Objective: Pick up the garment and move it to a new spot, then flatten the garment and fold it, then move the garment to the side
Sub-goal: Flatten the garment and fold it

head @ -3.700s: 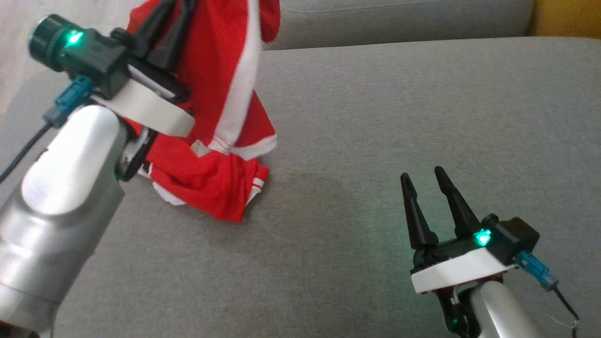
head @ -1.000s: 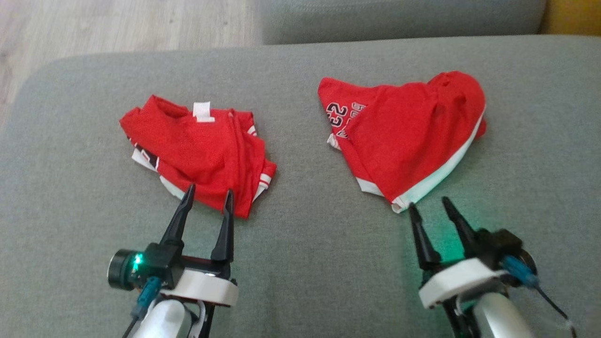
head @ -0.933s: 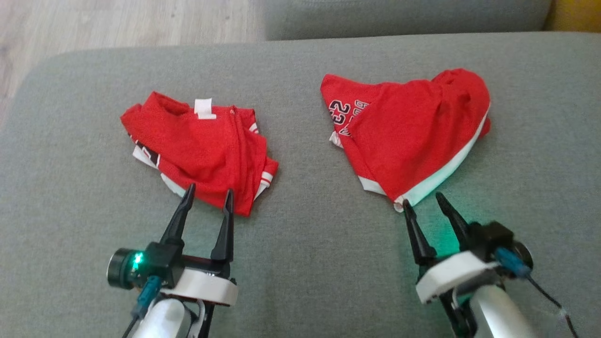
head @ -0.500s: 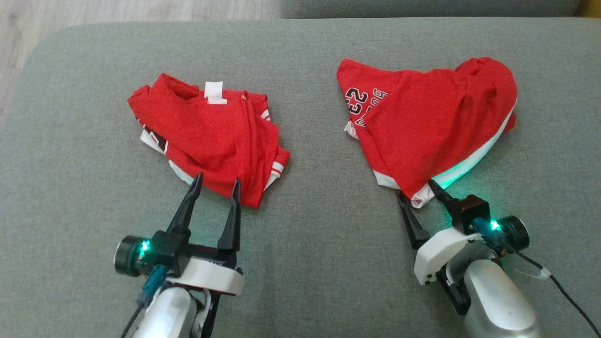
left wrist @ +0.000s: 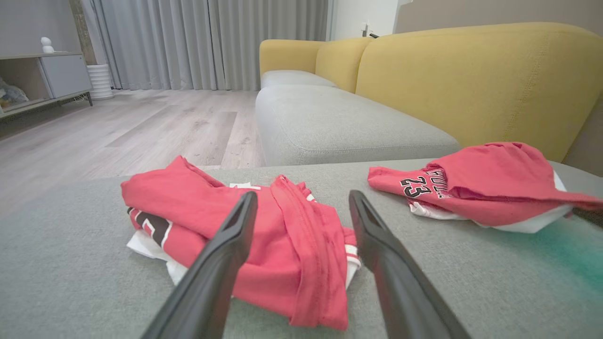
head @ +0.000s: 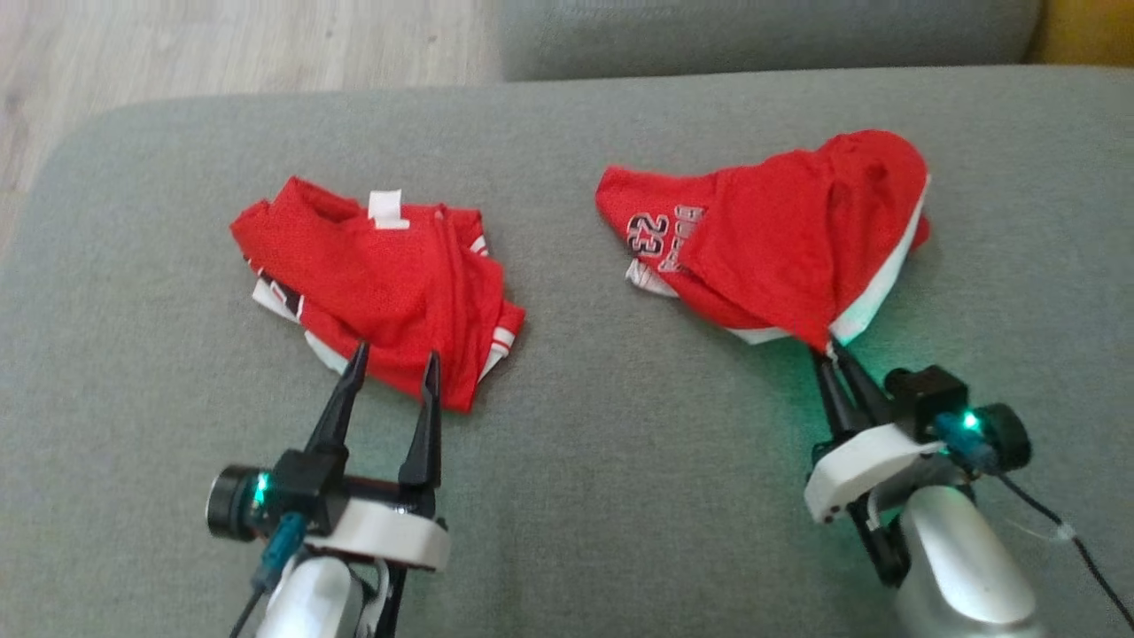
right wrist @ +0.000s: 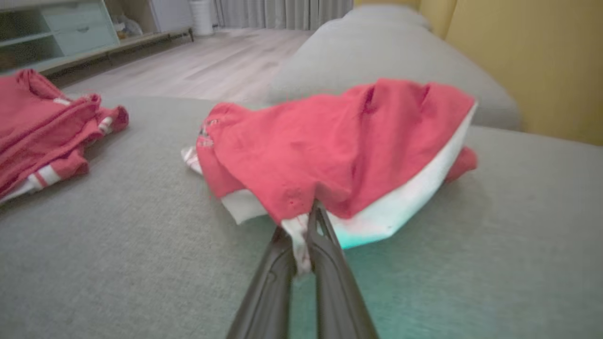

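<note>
Two red garments, two grippers, one grey cushion [head: 602,461].
Head view: the left garment [head: 381,283] and the right garment [head: 780,239] are laid well apart on the cushion; the left gripper [head: 394,359] is spread, its tips at the left garment's near edge. Left wrist view: "23" is read on the right garment. Right wrist view: the right gripper [right wrist: 308,221] is clenched on the right garment's near corner.

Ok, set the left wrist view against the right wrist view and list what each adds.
Left wrist's extra: the left gripper, jaws open, and a readable 23 print. Right wrist's extra: the right gripper shut on the hem of the right garment. Shared: the left garment, the right garment, the grey sofa cushion, the yellow backrest.
</note>
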